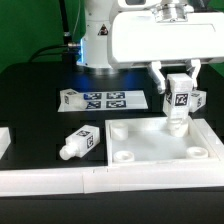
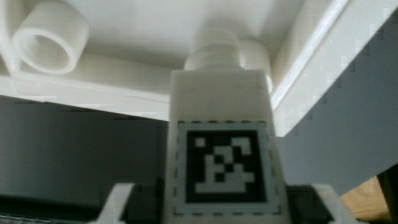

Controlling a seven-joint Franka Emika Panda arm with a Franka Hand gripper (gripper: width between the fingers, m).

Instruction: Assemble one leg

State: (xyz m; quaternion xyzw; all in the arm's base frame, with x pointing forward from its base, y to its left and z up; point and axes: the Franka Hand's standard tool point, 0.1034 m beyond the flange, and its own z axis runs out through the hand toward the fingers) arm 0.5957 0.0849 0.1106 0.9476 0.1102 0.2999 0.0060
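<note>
My gripper (image 1: 180,98) is shut on a leg (image 1: 178,108), a white peg with a black-and-white tag, and holds it upright. The leg's narrow round end points down at the far right corner of the flat white panel (image 1: 160,150). It is not yet seated in a socket. In the wrist view the leg (image 2: 222,120) fills the middle between my fingers (image 2: 134,205), and its round end (image 2: 217,45) is still above the panel (image 2: 134,85). A round socket (image 2: 50,50) shows to one side.
A second leg (image 1: 80,142) lies on the black table at the exterior view's left of the panel. Another leg (image 1: 70,98) sits at the left end of the marker board (image 1: 110,99), and one more (image 1: 199,100) is beside my gripper. A white rail (image 1: 100,182) runs along the front.
</note>
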